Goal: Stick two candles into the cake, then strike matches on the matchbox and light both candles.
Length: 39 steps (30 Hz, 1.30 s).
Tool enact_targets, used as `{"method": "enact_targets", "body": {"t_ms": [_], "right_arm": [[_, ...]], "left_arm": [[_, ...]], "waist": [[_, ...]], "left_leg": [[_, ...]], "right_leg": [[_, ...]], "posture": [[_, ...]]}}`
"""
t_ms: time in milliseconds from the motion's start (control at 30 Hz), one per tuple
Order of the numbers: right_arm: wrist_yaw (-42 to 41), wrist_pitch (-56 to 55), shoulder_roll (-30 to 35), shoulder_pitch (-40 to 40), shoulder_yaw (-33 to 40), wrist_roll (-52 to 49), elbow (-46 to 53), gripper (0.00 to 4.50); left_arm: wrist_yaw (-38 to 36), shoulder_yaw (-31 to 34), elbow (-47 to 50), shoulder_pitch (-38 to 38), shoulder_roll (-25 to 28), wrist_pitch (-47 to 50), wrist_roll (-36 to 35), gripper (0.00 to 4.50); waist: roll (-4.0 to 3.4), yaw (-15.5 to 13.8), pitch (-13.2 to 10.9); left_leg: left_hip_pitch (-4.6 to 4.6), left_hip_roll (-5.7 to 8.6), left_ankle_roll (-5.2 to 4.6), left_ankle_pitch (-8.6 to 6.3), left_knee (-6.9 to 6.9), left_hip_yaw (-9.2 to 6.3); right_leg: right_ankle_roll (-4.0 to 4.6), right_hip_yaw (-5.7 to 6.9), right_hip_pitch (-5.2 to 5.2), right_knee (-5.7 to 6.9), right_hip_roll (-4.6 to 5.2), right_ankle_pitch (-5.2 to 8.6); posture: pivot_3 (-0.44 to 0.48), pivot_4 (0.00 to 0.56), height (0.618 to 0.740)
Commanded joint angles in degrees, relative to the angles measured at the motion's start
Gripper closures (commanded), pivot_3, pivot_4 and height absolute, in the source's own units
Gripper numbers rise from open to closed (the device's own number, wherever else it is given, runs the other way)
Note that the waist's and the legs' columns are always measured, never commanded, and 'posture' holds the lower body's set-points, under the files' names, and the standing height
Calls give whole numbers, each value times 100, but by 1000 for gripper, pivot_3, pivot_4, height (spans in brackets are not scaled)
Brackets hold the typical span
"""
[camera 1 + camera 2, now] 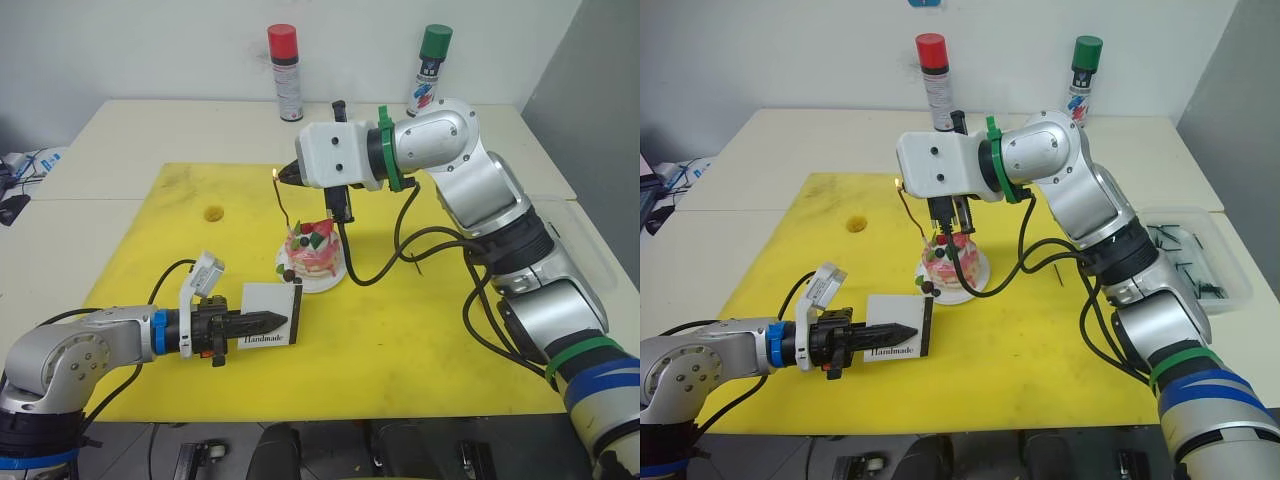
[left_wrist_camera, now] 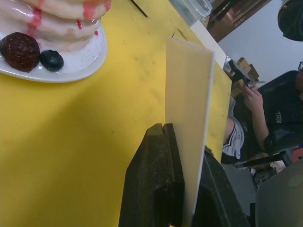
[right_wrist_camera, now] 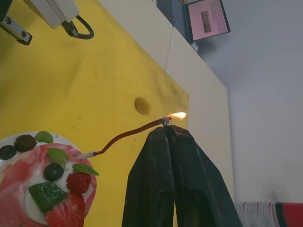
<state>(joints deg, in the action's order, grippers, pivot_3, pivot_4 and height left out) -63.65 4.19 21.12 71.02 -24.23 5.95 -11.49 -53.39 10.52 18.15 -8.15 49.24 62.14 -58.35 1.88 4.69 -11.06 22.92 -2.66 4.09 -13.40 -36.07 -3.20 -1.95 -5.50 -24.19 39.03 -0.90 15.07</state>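
Candles are the matter at this moment: one candle (image 3: pixel 130 134), thin, wavy and red-brown, stands with its pale lower end in the top of the cake (image 1: pixel 311 250) and leans up and away from it toward the far-left side of the yellow mat (image 1: pixel 180 220). Its long axis runs obliquely from the cake's top to the tip of the right gripper (image 3: pixel 168 128), where a small flame (image 3: pixel 178 115) burns. The right gripper's fingers are pressed together just at that flame; a match between them cannot be made out. A second candle cannot be told apart in these views.

The cake, pink and white with strawberry, green bits and dark berries, sits on a small white plate (image 2: pixel 90 59) near the mat's middle. Just to its near-left, the matchbox (image 1: pixel 270 316) is clamped between the fingers of the left gripper (image 1: pixel 268 321), standing on edge with its broad white face toward the robot and its long axis level; a dark strip runs down the edge nearest the cake. The word "Handmade" is printed on that face.

At the table's far edge stand a red-capped spray can (image 1: pixel 285 72) and a green-capped spray can (image 1: pixel 431 68); their label text is unreadable. A clear tray (image 1: pixel 1200 255) holding short dark sticks lies on the right.
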Motion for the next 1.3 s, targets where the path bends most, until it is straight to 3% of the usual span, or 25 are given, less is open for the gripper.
{"method": "enact_targets", "body": {"t_ms": [33, 1300], "right_arm": [[2, -98, 81, 216, 224, -14, 167, 4447], [79, -813, -45, 122, 35, 465, -98, 4447]], "left_arm": [[-49, 11, 54, -84, 1, -32, -14, 4500], [-10, -9, 66, -61, -63, -40, 10, 4500]], "waist": [[0, 0, 0], [0, 0, 0]], "left_leg": [[0, 0, 0, 0, 0, 0], [0, 0, 0, 0, 0, -1]], "right_leg": [[0, 0, 0, 0, 0, 0], [0, 0, 0, 0, 0, 0]], "posture": [[0, 150, 740], [0, 150, 740]]}}
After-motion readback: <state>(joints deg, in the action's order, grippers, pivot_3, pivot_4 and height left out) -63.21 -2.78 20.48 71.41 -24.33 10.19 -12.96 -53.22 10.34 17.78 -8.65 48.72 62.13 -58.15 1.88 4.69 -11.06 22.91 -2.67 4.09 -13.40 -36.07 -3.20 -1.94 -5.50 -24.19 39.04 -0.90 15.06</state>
